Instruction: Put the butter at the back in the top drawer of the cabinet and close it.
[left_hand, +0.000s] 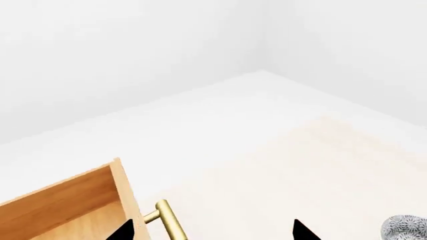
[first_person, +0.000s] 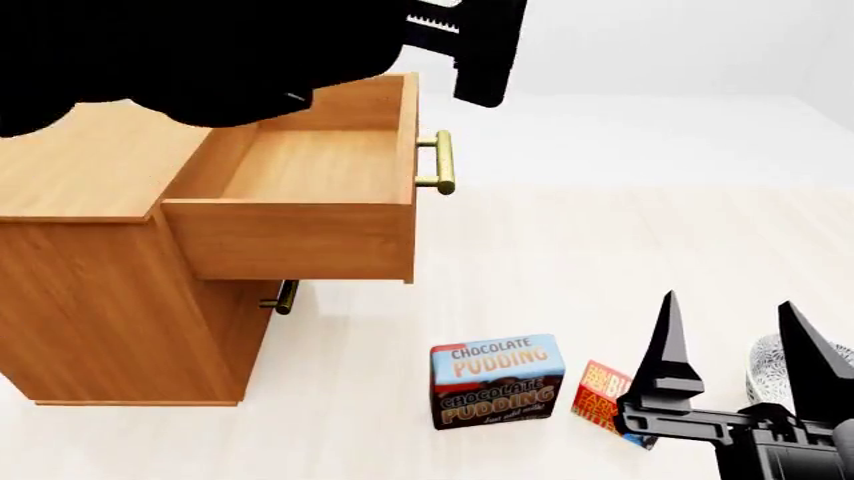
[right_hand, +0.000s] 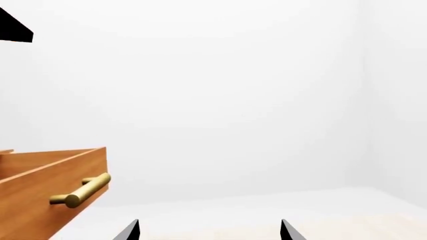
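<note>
Light-brown wooden cabinet (first_person: 94, 290) on floor, top drawer (first_person: 314, 190) pulled fully open, interior bare, brass bar handle (first_person: 442, 162), red-orange butter (first_person: 603, 396) on floor, partly hidden.

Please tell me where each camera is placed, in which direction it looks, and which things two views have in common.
Head: high up, looking down at the cabinet, open top drawer, butter; right gripper and left arm show.
Left wrist: above the drawer's handle, facing the floor; fingertips show.
Right wrist: low, facing the wall; fingertips show.
All views share the drawer and handle.
</note>
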